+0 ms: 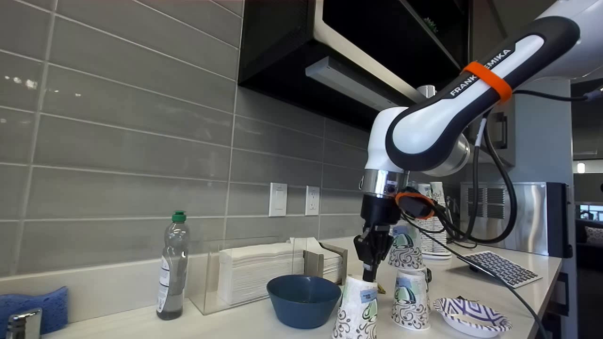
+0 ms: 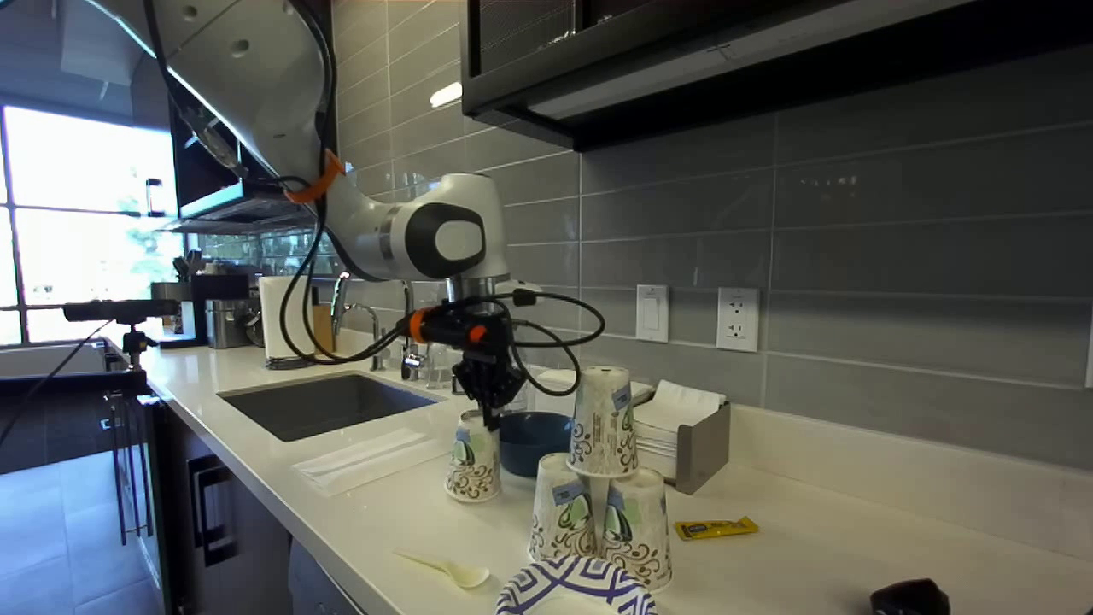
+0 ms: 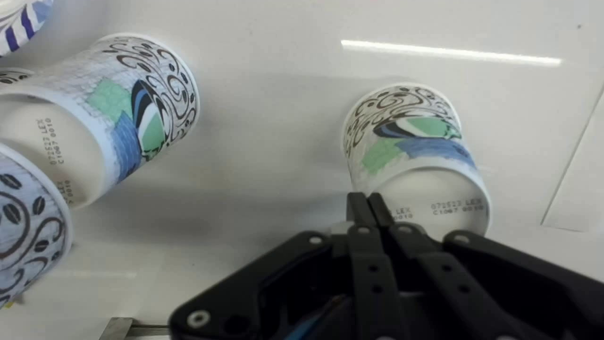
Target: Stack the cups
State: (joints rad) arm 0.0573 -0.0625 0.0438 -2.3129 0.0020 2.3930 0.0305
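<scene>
Cups [image 3: 155,89] come first: I count four near me, all with the mouth down. The upper cup [image 2: 603,427] rests across two lower cups [image 2: 559,517], which stand side by side on the counter [image 2: 811,547], so a small pyramid of three is built. The lone cup [image 1: 353,313] stands apart, on the pyramid's sink side, between the front edge and the wall edge. I judge the greater part done; this last cup seems left to bring in, though the task does not say to which place.

My gripper [image 3: 366,195] is closed, its fingers together at the rim of the lone cup's upturned bottom. Whether they touch this rim or hold it between them, I cannot tell. To take the cup, I would probably need to be sure of a hold on it and then rise.

Toward the wall edge, the blue bowl [image 1: 297,311] stands just beside the lone cup, and the napkin holder [image 2: 707,448] is farther back, so that side is narrow. Toward the front edge I find more room: the flat white paper [image 2: 371,461] near the sink [image 2: 333,408] and the spoon [image 2: 465,576] lie low. The patterned dish [image 1: 471,325] sits on the pyramid's front-edge side; a high path looks safer to me.
</scene>
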